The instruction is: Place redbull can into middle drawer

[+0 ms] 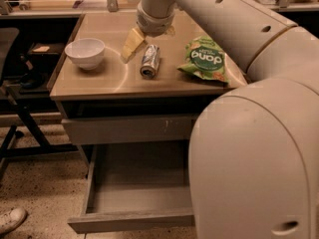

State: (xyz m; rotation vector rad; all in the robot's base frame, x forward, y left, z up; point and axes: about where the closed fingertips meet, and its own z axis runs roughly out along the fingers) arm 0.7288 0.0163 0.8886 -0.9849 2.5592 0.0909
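Observation:
The redbull can [149,61] lies on its side on the wooden counter [99,81], between the white bowl and the green snack bag. My gripper [150,38] hangs just above the can's far end, open and holding nothing. One pale yellow finger [131,45] is to the left of the can, and the other finger [171,31] shows only partly at the right. The middle drawer [134,183] is pulled out and open below the counter. Its grey floor is bare, and my arm hides its right part.
A white bowl [85,51] stands at the counter's left. A green snack bag [204,59] lies at the right. A closed scratched drawer front [129,128] is above the open drawer. My arm's bulk [254,158] fills the right. A dark chair frame [15,98] stands left.

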